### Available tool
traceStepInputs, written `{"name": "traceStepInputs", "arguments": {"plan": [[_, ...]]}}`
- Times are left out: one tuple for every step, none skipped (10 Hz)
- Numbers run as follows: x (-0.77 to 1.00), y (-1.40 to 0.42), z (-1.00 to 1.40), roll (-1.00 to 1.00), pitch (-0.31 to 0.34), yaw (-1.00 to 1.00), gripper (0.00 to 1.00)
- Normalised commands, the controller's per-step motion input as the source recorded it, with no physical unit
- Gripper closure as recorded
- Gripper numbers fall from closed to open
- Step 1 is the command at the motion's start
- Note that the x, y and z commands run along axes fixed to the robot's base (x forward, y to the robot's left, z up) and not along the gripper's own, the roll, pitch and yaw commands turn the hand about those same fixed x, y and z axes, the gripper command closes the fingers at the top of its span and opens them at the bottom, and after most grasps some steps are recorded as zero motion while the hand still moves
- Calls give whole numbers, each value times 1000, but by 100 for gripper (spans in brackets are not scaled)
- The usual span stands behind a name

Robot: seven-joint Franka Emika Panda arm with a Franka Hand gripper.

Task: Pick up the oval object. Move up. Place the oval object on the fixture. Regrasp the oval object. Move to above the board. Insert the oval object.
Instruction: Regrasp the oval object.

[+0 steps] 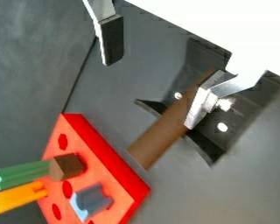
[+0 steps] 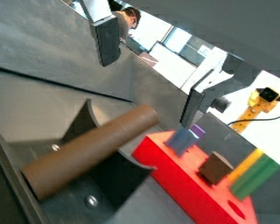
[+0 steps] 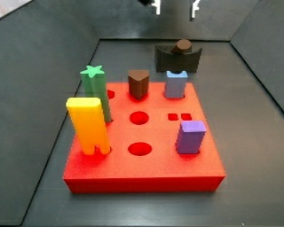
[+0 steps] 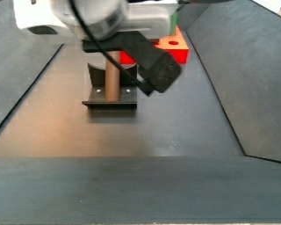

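My claw point(image 1: 154, 63) hangs wide open, empty, above the oval object point(image 1: 166, 131), which leans on the fixture point(image 1: 230, 122), long axis toward seven o'clock.

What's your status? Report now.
Gripper open, empty, above the fixture. Brown peg rests tilted on the fixture, released. Nothing blocking the red board.

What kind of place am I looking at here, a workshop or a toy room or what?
Most likely a robot test bench in a lab. A red board of coloured pegs sits in a dark walled tray, a brown oval object rests on a fixture, and the gripper hangs above with jaws open.
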Motion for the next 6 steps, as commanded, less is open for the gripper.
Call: {"name": "traceStepInputs", "arguments": {"plan": [[-1000, -5, 7, 23, -58, 20, 0], [-1000, -4, 2, 44, -70, 14, 0], [-1000, -6, 8, 56, -81, 14, 0], [-1000, -8, 10, 72, -93, 20, 0], [-1000, -9, 13, 78, -99, 21, 0], [-947, -11, 17, 87, -106, 31, 0]]}}
